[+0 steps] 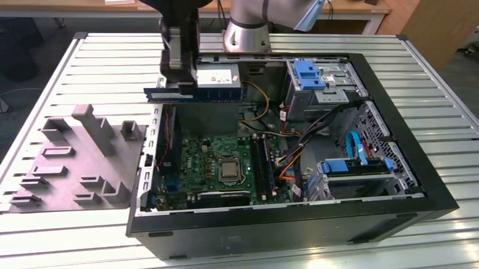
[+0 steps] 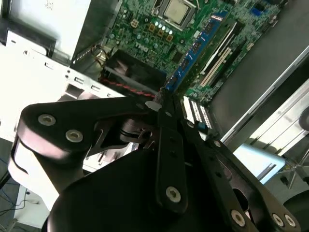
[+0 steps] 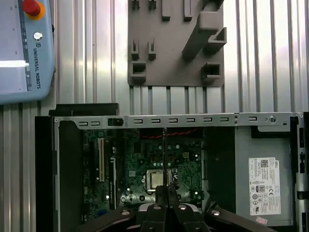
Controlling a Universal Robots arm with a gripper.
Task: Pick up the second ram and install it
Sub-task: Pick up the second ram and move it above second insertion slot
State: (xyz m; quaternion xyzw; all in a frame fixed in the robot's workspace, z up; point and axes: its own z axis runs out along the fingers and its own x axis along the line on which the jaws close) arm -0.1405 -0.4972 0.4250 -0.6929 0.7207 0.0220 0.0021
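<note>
Black pincer (image 1: 179,87) pinching the second ram (image 1: 215,95) on edge, high over the far corner of the open case (image 1: 299,216) on the exterior view's left, long axis left-to-right, crosswise to the near-far motherboard slots (image 1: 259,162) lying below and nearer.

Gripper (image 3: 164,191) pinching second ram (image 3: 163,154), seemingly edge-on, above motherboard (image 3: 189,166).

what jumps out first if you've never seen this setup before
The open computer case on the slatted table draws the eye first, with its green motherboard laid bare. Above it the gripper has its fingers shut on the second ram, held in the air over the case. A grey fixture tray lies to the exterior view's left of the case.
</note>
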